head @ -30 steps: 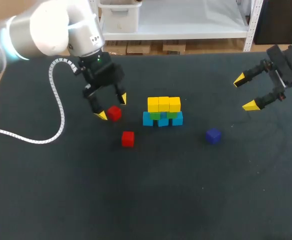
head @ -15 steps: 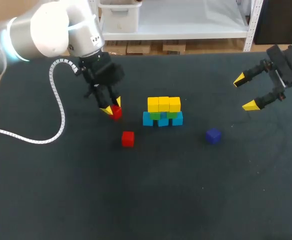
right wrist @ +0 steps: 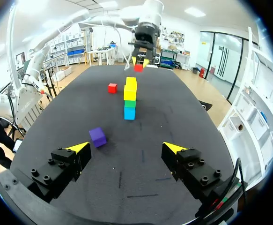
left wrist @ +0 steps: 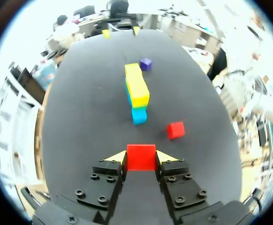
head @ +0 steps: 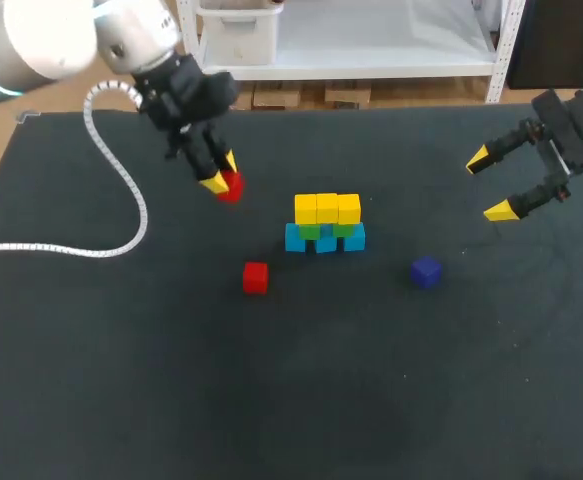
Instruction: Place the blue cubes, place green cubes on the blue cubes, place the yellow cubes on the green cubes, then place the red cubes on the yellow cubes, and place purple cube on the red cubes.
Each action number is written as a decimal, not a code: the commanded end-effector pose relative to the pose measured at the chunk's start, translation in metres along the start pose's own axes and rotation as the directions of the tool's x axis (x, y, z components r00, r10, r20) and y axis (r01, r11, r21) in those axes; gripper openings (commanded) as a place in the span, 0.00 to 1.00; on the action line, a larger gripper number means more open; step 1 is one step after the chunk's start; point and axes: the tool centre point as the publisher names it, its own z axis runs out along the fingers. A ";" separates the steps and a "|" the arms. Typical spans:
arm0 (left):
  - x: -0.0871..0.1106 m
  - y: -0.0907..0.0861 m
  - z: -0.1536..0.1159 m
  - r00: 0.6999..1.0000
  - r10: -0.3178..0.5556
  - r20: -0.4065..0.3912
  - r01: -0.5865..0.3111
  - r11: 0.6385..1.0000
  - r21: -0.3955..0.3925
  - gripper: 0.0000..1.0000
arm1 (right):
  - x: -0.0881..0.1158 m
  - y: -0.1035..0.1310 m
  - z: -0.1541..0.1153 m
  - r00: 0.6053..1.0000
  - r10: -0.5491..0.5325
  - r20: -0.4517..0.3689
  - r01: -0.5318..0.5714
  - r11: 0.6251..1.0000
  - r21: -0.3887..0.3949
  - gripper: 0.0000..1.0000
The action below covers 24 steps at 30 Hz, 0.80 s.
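My left gripper is shut on a red cube and holds it above the table, left of the stack. The stack has blue cubes at the base, green ones in the middle and yellow cubes on top. A second red cube lies on the mat in front of the stack's left side. The purple cube lies to the stack's right. My right gripper hangs open at the far right, nothing between its fingers.
The black mat covers the table. A white coiled cable trails from my left arm across the mat's left part.
My left gripper closed on the red cube, then lifted it up and away from the mat. The right arm has not moved.
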 end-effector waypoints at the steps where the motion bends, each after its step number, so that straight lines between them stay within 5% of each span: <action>1: -0.022 -0.040 -0.019 0.996 -0.084 -0.007 0.081 0.973 -0.218 0.00 | 0.000 0.000 0.000 1.000 -0.001 0.001 0.001 1.000 0.001 1.00; 8: -0.052 -0.049 -0.028 0.987 -0.162 0.002 0.156 0.942 -0.298 0.00 | 0.000 0.000 0.000 1.000 -0.001 0.001 0.001 1.000 0.001 1.00; 24: -0.106 -0.036 -0.002 0.995 -0.094 -0.017 0.085 0.952 -0.295 0.00 | 0.000 0.000 0.000 1.000 -0.001 0.001 0.001 1.000 0.001 1.00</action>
